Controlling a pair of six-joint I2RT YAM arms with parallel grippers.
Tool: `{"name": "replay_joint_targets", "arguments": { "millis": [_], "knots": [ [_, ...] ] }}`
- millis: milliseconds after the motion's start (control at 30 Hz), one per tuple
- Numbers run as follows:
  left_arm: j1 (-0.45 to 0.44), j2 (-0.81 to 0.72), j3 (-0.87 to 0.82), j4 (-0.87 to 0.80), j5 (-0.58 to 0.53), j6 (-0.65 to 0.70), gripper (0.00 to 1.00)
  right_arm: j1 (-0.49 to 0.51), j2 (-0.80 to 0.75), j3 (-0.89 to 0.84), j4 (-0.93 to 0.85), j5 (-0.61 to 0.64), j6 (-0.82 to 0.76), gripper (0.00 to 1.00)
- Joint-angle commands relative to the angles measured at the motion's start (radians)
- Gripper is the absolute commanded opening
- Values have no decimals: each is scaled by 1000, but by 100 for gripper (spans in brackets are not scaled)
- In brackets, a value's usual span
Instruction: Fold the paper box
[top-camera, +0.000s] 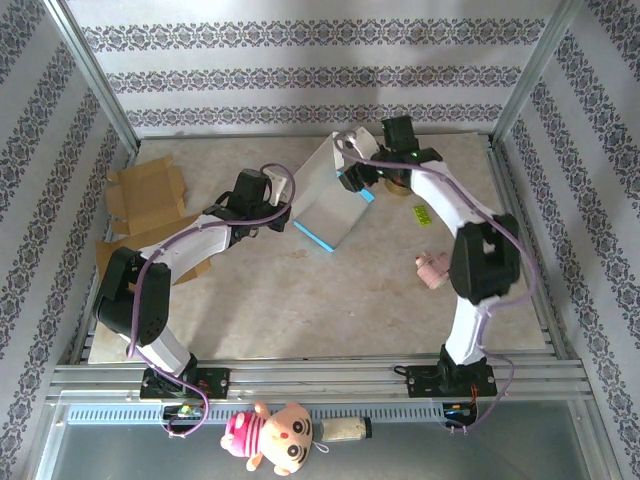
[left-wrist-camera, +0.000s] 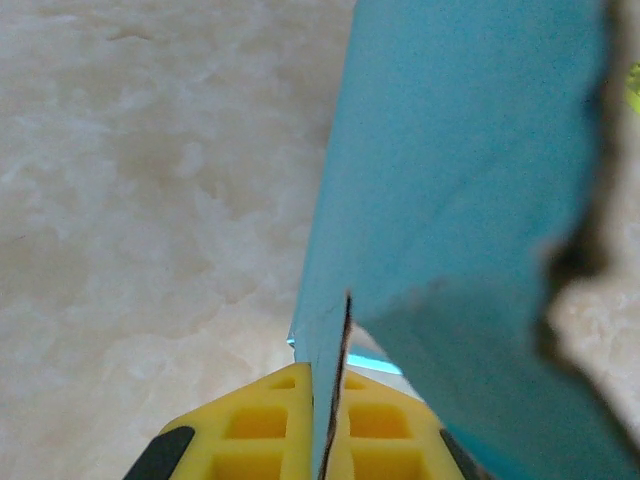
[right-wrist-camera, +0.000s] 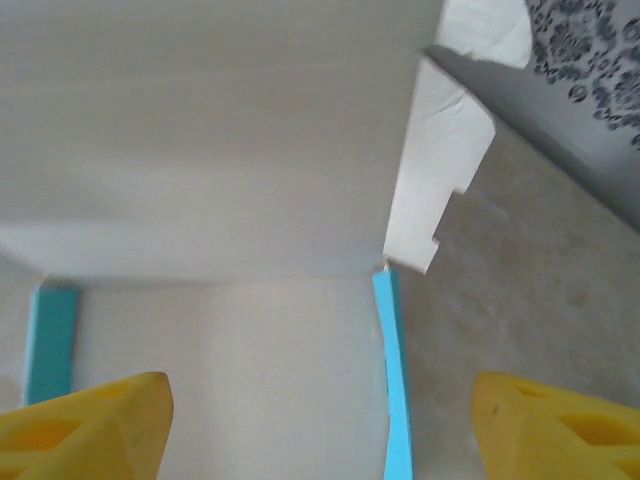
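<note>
Patterned walls (top-camera: 300, 70) are enclosing your marble table (top-camera: 300, 300). Your paper box (top-camera: 335, 205) is standing tilted near the back centre of it, between the two arms, with blue edges showing. Flat cardboard (top-camera: 150, 195) is lying at the table's left edge. Your left gripper (left-wrist-camera: 328, 385) is pinching a blue box panel, jaws pressed together on it. Your right gripper (right-wrist-camera: 320, 420) is hovering spread wide over the box's white inside. A small pink toy (top-camera: 432, 268) is lying beside the right arm.

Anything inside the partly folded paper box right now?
Inside the paper box, the right wrist view shows bare white card and a notched flap, no contents. The left gripper pinches one blue wall. Underneath is covered.
</note>
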Motion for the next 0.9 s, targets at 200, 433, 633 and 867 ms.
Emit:
{"name": "replay_joint_targets", "arguments": {
  "millis": [200, 433, 633, 867],
  "knots": [
    [-12, 50, 98, -86, -30, 111, 0, -12, 277, 226, -271, 16, 280, 69],
    [-12, 100, 178, -126, -102, 162, 0, 1, 242, 60, -202, 16, 466, 67],
    [-9, 143, 217, -146, -217, 170, 13, 30, 100, -186, -39, 27, 613, 65],
    [-9, 119, 175, -106, -221, 150, 29, 53, -88, -394, 107, 29, 765, 71]
  ]
}}
